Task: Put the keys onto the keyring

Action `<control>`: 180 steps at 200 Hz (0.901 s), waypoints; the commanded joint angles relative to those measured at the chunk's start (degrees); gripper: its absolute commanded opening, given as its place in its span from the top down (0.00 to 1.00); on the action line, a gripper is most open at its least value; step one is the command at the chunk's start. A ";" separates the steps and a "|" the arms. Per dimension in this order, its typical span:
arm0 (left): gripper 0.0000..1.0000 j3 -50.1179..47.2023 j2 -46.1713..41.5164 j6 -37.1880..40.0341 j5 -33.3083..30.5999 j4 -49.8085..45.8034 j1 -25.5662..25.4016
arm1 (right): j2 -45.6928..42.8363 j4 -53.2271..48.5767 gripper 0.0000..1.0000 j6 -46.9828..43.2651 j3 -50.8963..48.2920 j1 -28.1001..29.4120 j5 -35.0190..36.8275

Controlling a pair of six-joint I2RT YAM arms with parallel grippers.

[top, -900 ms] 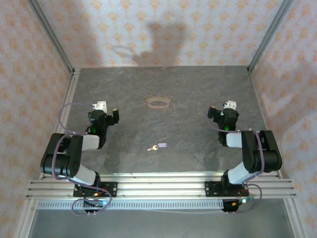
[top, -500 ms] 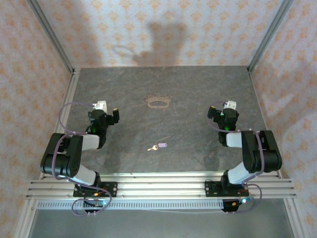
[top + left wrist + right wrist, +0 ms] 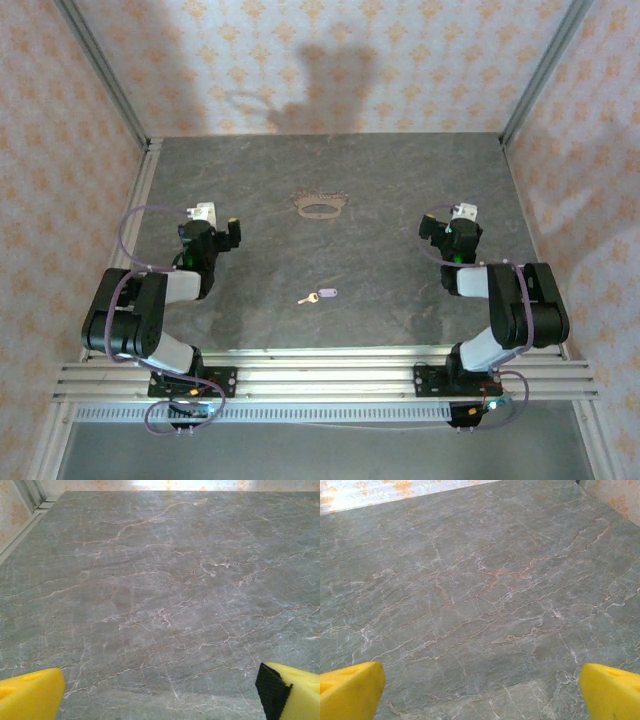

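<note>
both arms sit folded low at the near edge of the grey marble-look counter (image 3: 400, 180). left end effector (image 3: 216, 222) is spread wide with nothing in it. in its wrist view (image 3: 162, 697) the two yellow fingertips (image 3: 30, 695) sit at opposite bottom corners with just bare counter between them. right end effector (image 3: 446, 220) is the same deal, jaws wide apart and empty, with yellow pads (image 3: 612, 692) at the corners of its wrist view (image 3: 480, 695) and veined stone in between.

the key (image 3: 320, 295) lies flat on the counter roughly midway between the two end effectors, to the right of the left one and to the left of the right one, and closer to the arm bases than either. its head points toward the right end effector, the brass blade toward the left. it's well apart from both.

the keyring (image 3: 318, 206) lies between the end effectors too, but a bit further out from the bases than they are, fringe on its far side. it's not touching the key and is well apart from it.
</note>
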 commanded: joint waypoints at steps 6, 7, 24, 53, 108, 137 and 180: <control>0.00 1.26 -0.04 0.85 0.20 -0.79 0.33 | -0.37 -0.37 0.01 -0.02 0.53 -0.32 -0.48; 0.00 1.25 -0.04 0.86 0.20 -0.80 0.33 | -0.35 -0.35 0.01 -0.01 0.52 -0.32 -0.52; 0.00 1.23 -0.12 0.85 0.21 -0.72 0.34 | -0.40 -0.33 0.01 0.01 0.52 -0.34 -0.57; 0.00 1.06 -0.13 0.82 0.21 -0.54 0.33 | -0.62 -0.02 0.01 0.02 0.21 -0.40 -0.65; 0.00 6.42 -3.72 1.08 0.84 -12.84 0.24 | -6.01 -7.75 0.01 -0.43 2.40 -0.40 -1.12; 0.00 8.85 -5.84 -0.25 1.34 -20.39 0.24 | -11.81 -11.95 0.01 2.09 1.79 -0.36 3.02; 0.00 10.03 -9.45 -2.50 1.21 -25.60 0.16 | -16.17 -33.19 0.01 13.21 11.30 -0.39 11.18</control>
